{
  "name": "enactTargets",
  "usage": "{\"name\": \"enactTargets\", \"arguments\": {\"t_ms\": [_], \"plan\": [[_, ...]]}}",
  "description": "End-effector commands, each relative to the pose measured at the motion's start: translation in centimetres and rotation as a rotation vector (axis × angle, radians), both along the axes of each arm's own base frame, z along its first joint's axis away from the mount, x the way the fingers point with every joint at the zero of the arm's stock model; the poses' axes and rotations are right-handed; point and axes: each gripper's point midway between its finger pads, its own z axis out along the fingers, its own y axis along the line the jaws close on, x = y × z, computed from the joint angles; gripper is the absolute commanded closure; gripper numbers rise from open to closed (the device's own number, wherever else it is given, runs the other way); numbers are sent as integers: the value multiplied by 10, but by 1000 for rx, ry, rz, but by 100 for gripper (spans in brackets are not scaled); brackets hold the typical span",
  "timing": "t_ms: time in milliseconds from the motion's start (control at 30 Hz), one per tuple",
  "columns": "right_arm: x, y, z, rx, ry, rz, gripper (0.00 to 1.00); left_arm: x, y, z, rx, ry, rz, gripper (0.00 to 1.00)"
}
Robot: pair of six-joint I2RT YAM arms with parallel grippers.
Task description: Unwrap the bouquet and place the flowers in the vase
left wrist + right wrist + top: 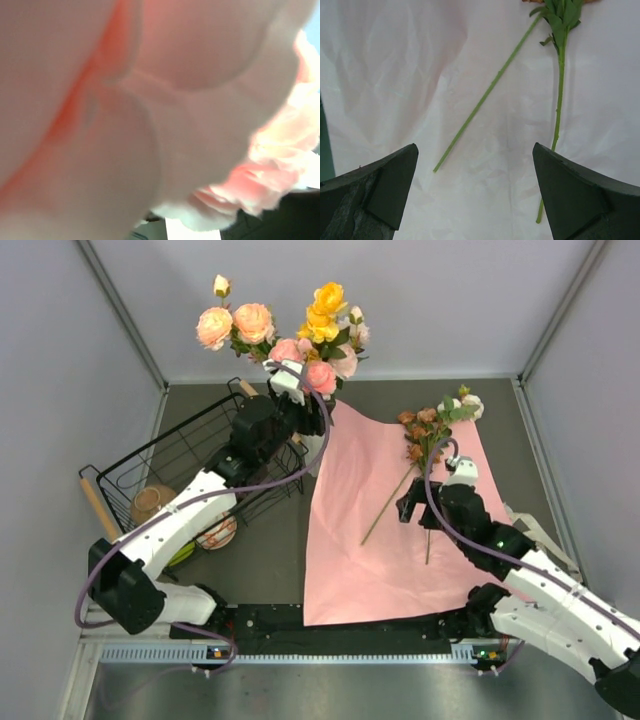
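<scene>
At my left, the black wire basket (170, 465) sits on the worktop (270, 562). My left hand (290, 380) is up among the pink, yellow and cream flowers (250, 322) standing upright at the back. Petals fill its camera, so I cannot tell whether it is apart or together, and my arm hides the vase. The salmon-pink paper (360, 560) lies spread flat, with 2 loose flower stems (388, 506) on it. My right hand (475, 152) hovers over them, fingers wide apart, holding nothing.
</scene>
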Motion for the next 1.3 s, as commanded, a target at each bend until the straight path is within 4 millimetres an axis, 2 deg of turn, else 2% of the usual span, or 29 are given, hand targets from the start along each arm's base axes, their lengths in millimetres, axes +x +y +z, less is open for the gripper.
{"name": "enactTargets", "arguments": {"t_ms": [0, 167, 200, 300, 333, 367, 400, 500, 667, 733, 867, 900, 967, 1067, 1100, 1133, 1167, 1200, 1267], "plan": [[12, -11, -7, 20, 87, -70, 1, -24, 11, 42, -79, -29, -16, 29], [29, -33, -33, 11, 199, -178, 1, -48, 24, 48, -117, 23, -18, 22], [35, -43, -45, -6, 243, -223, 1, -52, 26, 41, -114, 66, -19, 21], [47, -56, -65, -52, 320, -284, 4, -73, 32, 44, -176, 125, -38, 16], [52, -61, -70, -88, 326, -303, 6, -81, 32, 35, -172, 165, -52, 16], [56, -63, -74, -109, 336, -311, 10, -96, 29, 39, -194, 174, -112, 16], [62, -63, -81, -138, 359, -312, 17, -105, 28, 37, -217, 202, -139, 18], [77, -59, -85, -158, 344, -300, 26, -138, 22, 29, -247, 246, -266, 22], [92, -62, -104, -204, 363, -340, 36, -173, 18, -4, -252, 366, -380, 27], [95, -62, -114, -220, 381, -342, 42, -191, 12, -10, -263, 407, -464, 28], [99, -61, -120, -236, 385, -331, 69, -203, 4, -7, -295, 409, -551, 27], [99, -63, -119, -245, 382, -337, 84, -204, 2, -4, -305, 409, -563, 26], [101, -69, -107, -250, 344, -360, 100, -205, -5, -4, -313, 423, -601, 25], [95, -75, -83, -240, 292, -380, 100, -205, -18, 0, -340, 431, -644, 21], [91, -76, -59, -203, 220, -378, 100, -204, -22, 4, -362, 424, -656, 13], [88, -75, -47, -175, 186, -361, 100, -203, -27, -2, -362, 455, -662, 12], [82, -74, -39, -154, 156, -341, 100, -206, -33, 4, -382, 445, -694, 11], [76, -73, -6, -105, 46, -304, 100, -204, -38, 1, -385, 461, -705, 11], [65, -51, 19, -8, -65, -156, 100, -207, -49, 7, -415, 449, -742, 10]]}}
